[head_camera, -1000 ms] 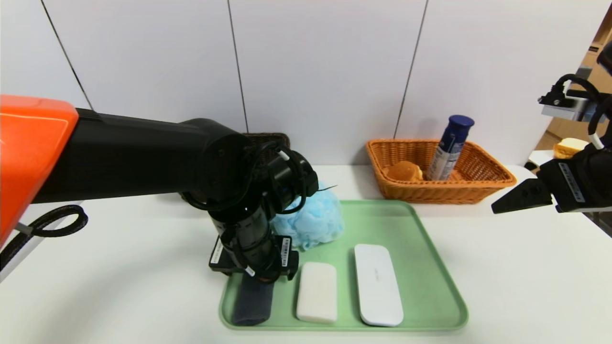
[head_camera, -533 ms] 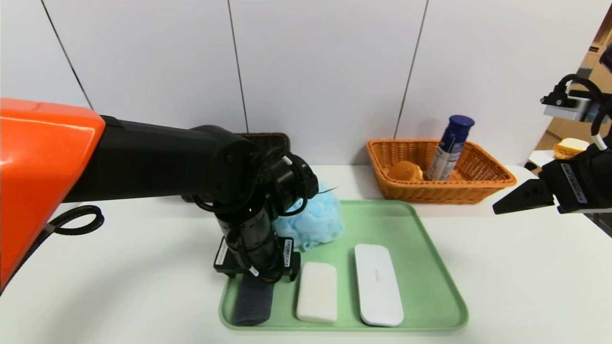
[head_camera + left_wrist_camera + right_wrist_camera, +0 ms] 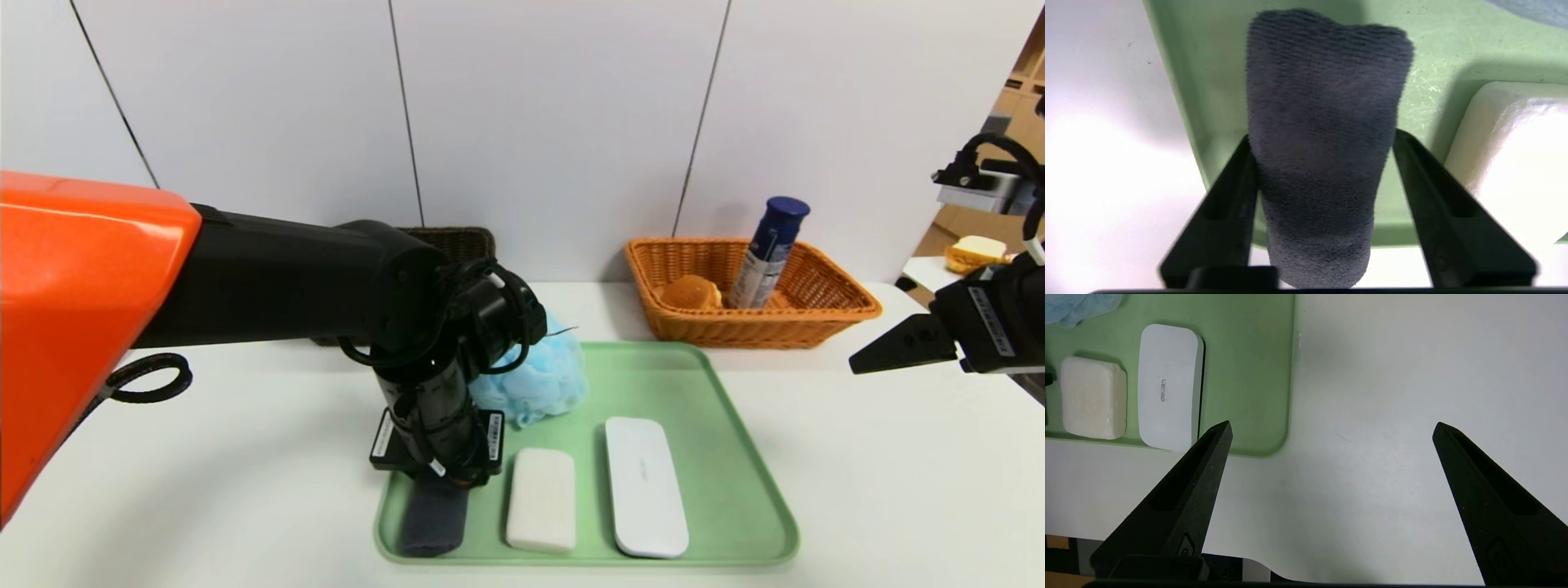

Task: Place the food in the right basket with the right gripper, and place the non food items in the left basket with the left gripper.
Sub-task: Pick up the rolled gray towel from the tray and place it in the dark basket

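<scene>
I have the left gripper (image 3: 1321, 143) down over the near-left corner of the green tray (image 3: 718, 457), pointing straight down. The rolled dark grey towel (image 3: 1323, 134) lies directly between its two fingers (image 3: 1229, 196), and each finger touches a flank of the roll, so the jaws are about half closed and pressed onto the towel; it lies on the tray. From the head view the towel's near end (image 3: 433, 518) pokes out below my wrist.

Just beside that claw, on its right, sits the white soap bar (image 3: 540, 499), close to the right finger but apart from it. To the right of the soap lies the longer white oblong case (image 3: 646, 485). Behind the claw, toward the wall, the light blue bath pouf (image 3: 535, 380) rests at the tray's far-left corner, partly hidden by my arm. The dark brown left basket (image 3: 457, 241) is farther back, mostly covered by the arm.

My right gripper (image 3: 1331, 433) hovers well off to the right over the bare white table (image 3: 1372, 396), jaws spread wide and holding nothing. The bread bun (image 3: 691, 291) sits in the orange right basket (image 3: 816, 318), beside a blue and white spray can (image 3: 767, 249).
</scene>
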`<move>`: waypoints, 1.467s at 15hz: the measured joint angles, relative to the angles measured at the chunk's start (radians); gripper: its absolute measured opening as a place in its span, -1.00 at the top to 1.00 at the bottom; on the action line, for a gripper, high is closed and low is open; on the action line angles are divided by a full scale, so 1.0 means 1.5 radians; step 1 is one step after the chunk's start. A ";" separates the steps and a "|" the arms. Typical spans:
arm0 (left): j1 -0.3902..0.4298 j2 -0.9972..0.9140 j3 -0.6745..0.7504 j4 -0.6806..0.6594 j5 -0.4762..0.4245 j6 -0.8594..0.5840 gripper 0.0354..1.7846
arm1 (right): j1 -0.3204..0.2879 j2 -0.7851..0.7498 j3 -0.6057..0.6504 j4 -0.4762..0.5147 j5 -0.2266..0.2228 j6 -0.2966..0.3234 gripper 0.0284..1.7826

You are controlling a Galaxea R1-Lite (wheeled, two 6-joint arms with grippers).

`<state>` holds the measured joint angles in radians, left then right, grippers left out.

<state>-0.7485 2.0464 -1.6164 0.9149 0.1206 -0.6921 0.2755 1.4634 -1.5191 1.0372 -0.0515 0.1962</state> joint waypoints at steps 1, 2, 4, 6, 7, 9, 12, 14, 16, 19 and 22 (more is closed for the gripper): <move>0.000 -0.001 0.000 0.000 -0.001 0.000 -0.01 | 0.000 -0.001 0.002 0.000 0.000 0.000 -0.90; 0.000 -0.001 0.000 0.000 0.000 0.000 0.10 | 0.000 -0.002 0.003 0.000 0.000 0.000 -0.90; 0.000 -0.004 0.000 0.000 -0.002 -0.002 0.70 | 0.000 -0.003 0.003 0.000 0.001 -0.001 -0.90; 0.000 -0.014 0.000 0.000 -0.019 -0.002 0.73 | 0.000 -0.006 0.004 0.000 0.001 -0.001 -0.90; 0.000 -0.023 0.000 0.002 -0.028 -0.003 0.73 | 0.000 -0.008 0.005 0.000 0.001 -0.001 -0.90; 0.000 -0.052 0.002 0.005 -0.035 -0.003 0.73 | 0.000 -0.012 0.009 0.000 0.001 -0.001 -0.90; 0.003 -0.132 0.004 0.007 -0.039 -0.002 0.73 | -0.002 -0.017 0.012 0.000 0.001 0.000 -0.90; 0.007 -0.209 0.002 0.003 -0.036 0.002 0.73 | -0.003 -0.018 0.012 -0.001 0.001 0.001 -0.90; 0.038 -0.277 -0.004 -0.032 -0.025 0.011 0.73 | -0.003 -0.018 0.012 -0.002 0.002 0.001 -0.90; 0.152 -0.324 -0.008 -0.171 -0.013 0.049 0.73 | -0.003 -0.018 0.013 -0.010 0.005 0.001 -0.90; 0.258 -0.308 -0.009 -0.325 -0.014 0.107 0.73 | -0.002 -0.018 0.020 -0.066 0.004 -0.001 -0.90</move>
<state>-0.3617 1.5843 -1.6298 0.4281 0.0994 -0.5311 0.2726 1.4364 -1.4889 0.9381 -0.0455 0.1951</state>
